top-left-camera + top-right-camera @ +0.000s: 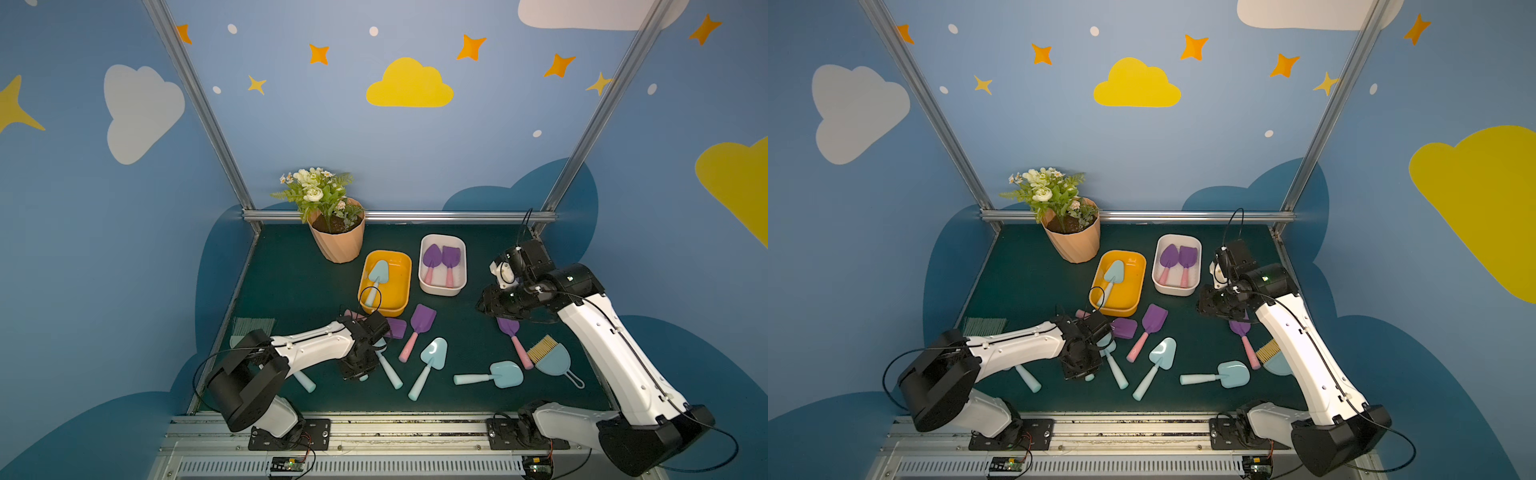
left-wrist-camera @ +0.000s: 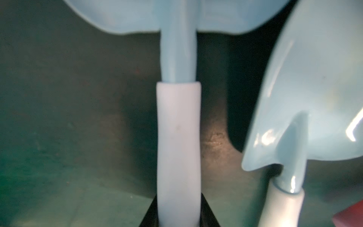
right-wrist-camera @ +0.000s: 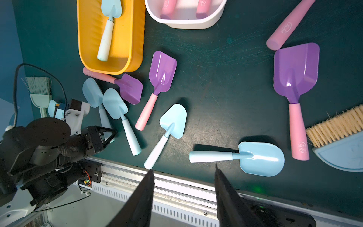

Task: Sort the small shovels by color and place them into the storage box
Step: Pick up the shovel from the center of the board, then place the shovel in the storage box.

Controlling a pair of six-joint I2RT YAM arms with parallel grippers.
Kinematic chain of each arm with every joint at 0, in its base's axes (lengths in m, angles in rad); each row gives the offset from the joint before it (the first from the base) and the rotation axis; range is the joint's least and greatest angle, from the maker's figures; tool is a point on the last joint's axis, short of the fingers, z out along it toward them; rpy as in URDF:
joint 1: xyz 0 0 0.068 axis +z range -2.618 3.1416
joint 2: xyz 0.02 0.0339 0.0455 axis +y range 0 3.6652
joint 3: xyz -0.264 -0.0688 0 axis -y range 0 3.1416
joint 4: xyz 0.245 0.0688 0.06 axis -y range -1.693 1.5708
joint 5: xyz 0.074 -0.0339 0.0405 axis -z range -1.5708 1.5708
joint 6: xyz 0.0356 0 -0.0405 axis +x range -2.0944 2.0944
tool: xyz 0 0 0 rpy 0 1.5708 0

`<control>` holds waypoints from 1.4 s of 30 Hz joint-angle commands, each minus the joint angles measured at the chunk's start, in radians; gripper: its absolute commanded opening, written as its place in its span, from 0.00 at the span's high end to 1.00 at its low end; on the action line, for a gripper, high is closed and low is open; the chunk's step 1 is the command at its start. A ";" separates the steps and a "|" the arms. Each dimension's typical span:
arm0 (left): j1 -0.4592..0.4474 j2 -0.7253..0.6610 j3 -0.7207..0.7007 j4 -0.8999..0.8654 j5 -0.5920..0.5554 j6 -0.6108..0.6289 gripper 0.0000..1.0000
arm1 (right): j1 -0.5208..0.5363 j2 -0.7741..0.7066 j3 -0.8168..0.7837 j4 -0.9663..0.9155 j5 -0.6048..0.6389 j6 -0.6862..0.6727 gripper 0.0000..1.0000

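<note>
Your left end effector (image 3: 108, 135) is clamped tight on the pale handle of a light blue shovel (image 2: 178, 137). In the left wrist view that handle runs up the middle of the frame between the two black fingers, and the blade spreads along the top edge. The grip sits toward the handle's end, probably so the blade stays clear and can go into a box first. You cannot tell from these views whether the shovel has left the dark green surface (image 1: 291, 282).

A second blue shovel (image 2: 314, 98) lies just beside the held one at the right of that frame, so a careless lift could drag it along.

Your right end effector (image 3: 183, 169) stands partly open with nothing between its fingers. It hangs over a purple shovel (image 1: 509, 328) right of centre in both top views, apparently waiting its turn.

The boxes at mid-frame show the sorting rule. The yellow box (image 1: 397, 286) holds one boxed blue shovel (image 1: 377, 274), and the white box (image 1: 440, 291), just to its right, holds two purple ones (image 1: 432, 257). By that rule your held shovel belongs in the yellow box.

Loose blue trowels (image 1: 434, 353) and loose purple trowels (image 1: 422, 320) lie across the lower centre. The tan-bristled brush (image 1: 552, 357) at lower right is not yours to sort.
</note>
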 commanded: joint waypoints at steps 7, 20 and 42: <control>0.014 -0.074 -0.020 -0.050 -0.026 0.003 0.97 | 0.015 0.012 -0.006 0.020 -0.011 0.015 0.49; 0.037 -0.237 0.006 -0.242 -0.113 0.009 0.97 | 0.032 0.014 -0.017 0.022 -0.013 0.031 0.49; 0.194 0.009 0.775 -0.520 0.064 0.851 0.97 | 0.045 -0.009 -0.048 0.026 -0.006 0.025 0.49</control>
